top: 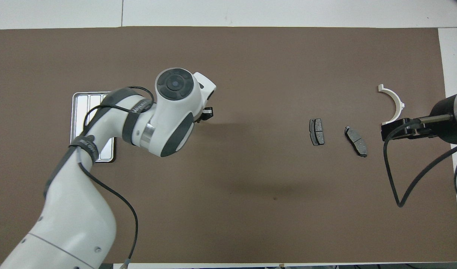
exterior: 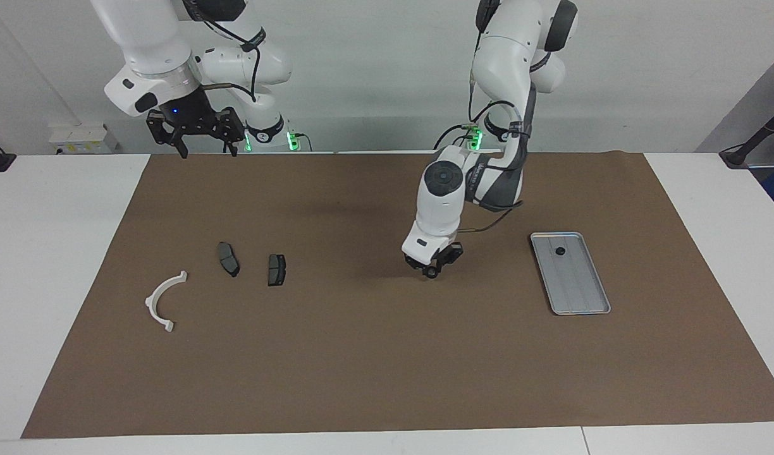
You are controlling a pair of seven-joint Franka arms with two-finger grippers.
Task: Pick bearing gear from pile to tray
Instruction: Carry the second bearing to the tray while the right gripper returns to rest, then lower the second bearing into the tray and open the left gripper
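The left gripper [exterior: 432, 268] hung low over the brown mat [exterior: 387, 354] near the middle of the table, between the loose parts and the tray. A small black ring-shaped piece [exterior: 432, 273] showed at its fingertips, seemingly clamped there, though whether it was touching the mat could not be told. In the overhead view only a dark tip of that gripper [top: 205, 114] peeked out from under the white wrist. A strap round the left forearm carried white lettering too small to read.

The tray [exterior: 580, 297] lay on the mat toward the left arm's end of the table, with one small black round piece [exterior: 560, 251] resting in its end nearer the robots.

Toward the right arm's end lay two dark grey plates [exterior: 228, 258] [exterior: 276, 270] side by side but apart, and beside them a white half-ring bracket [exterior: 162, 300], a little farther from the robots.

The right gripper [exterior: 203, 148] waited raised over the right arm's end of the mat, fingers spread and holding nothing.
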